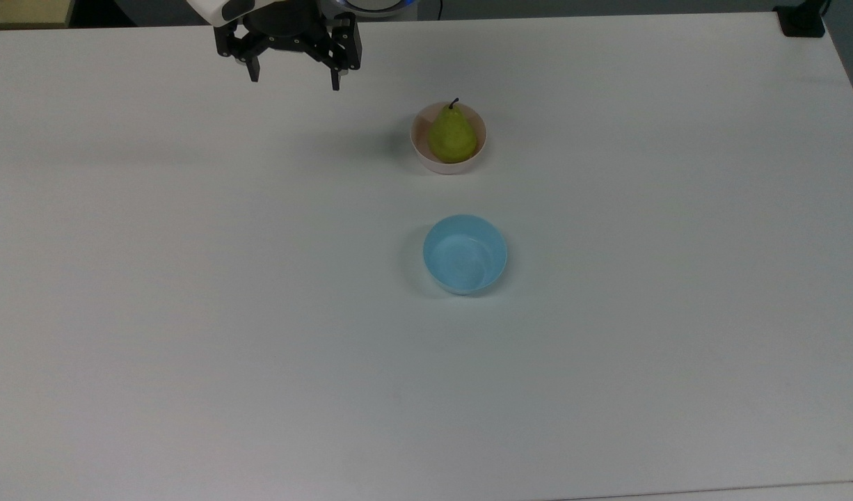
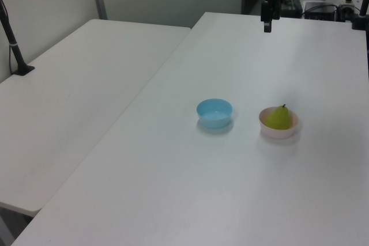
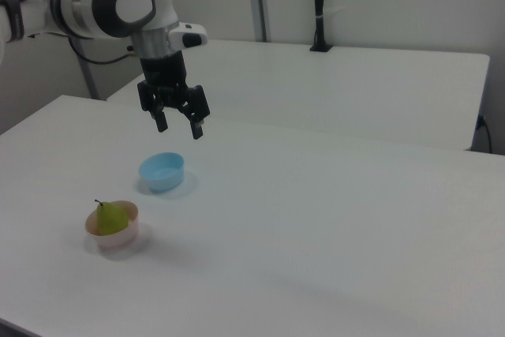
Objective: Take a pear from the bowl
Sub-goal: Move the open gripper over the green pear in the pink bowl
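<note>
Black and two-fingered, the gripper (image 1: 293,75) hangs in the air with its fingers spread wide apart, and nothing is between them. In the top view it is above the far edge of the tabletop (image 1: 190,313), toward that edge's left part, and its fingertips point down at bare white surface. In the right view the gripper (image 3: 179,125) hangs from the white arm (image 3: 118,4), which comes in from the right view's left side. In the left view the gripper (image 2: 267,24) is seen far back, above the far part of the tabletop.

The pear (image 1: 452,133) stands upright inside the pink bowl (image 1: 422,149), with its dark stem pointing up and its wide bottom resting in the bowl. It is yellow-green and fills most of the bowl. In the top view the pink bowl lies near the middle of the tabletop's width, closer to the far edge than to the near edge, and well apart from the gripper, to the top view's right of it.

The light blue bowl (image 1: 465,254) stands near the pink bowl, toward the near edge, and the two do not touch. It holds nothing. A second white table (image 3: 379,92) stands beside the first one.
</note>
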You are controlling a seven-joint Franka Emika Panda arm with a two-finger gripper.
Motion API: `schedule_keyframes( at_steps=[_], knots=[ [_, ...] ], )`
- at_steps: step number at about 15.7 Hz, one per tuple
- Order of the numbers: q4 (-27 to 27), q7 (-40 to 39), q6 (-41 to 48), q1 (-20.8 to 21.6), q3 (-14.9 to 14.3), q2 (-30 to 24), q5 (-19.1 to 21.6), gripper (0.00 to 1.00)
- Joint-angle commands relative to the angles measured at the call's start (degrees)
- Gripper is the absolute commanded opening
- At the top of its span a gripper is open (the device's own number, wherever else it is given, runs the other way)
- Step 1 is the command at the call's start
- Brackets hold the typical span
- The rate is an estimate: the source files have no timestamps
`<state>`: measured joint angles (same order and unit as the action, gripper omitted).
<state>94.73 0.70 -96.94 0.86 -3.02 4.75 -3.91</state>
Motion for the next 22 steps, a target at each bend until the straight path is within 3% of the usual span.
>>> schedule_keyframes(
  at_steps=[1,4,9,12,17,22],
  knots=[
    [0.4,0.4,0.6,3.7,-3.4,-0.6,-0.5,1.0],
    [0.4,0.4,0.6,4.8,-3.5,-0.4,-0.1,1.0],
    [0.5,0.4,0.5,13.8,-8.6,-0.2,0.2,1.0],
    [0.8,-0.4,0.8,21.3,-12.0,1.0,0.2,1.0],
    [3.6,-0.5,0.5,27.9,-12.3,5.7,0.1,1.0],
    [7.4,-4.5,0.4,29.5,-11.2,7.5,0.0,1.0]
  ],
)
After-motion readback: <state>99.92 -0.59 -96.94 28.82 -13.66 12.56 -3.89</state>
